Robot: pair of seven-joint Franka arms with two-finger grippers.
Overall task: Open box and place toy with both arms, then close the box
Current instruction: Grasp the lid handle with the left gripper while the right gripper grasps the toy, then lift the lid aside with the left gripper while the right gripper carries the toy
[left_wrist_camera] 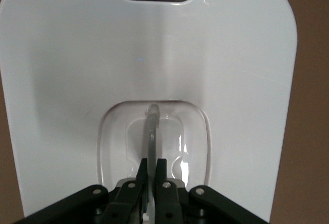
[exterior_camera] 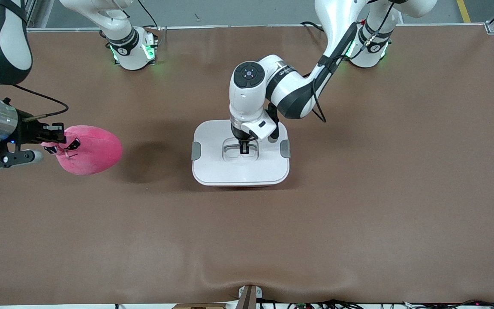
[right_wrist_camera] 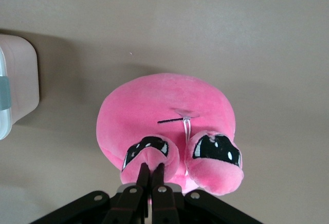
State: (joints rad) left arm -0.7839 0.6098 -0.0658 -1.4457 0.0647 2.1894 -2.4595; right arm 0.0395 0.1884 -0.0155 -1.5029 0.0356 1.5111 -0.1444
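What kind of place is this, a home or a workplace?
Most likely a robotics lab or test cell, not a home. Two white arms are bolted along one edge of a brown-covered table with a metal frame, cables run along its edge, and only a box and a pink toy are set out.

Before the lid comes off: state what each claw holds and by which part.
Left claw grips the box lid by its recessed handle. Right claw pinches the toy by a nub near its eyes.
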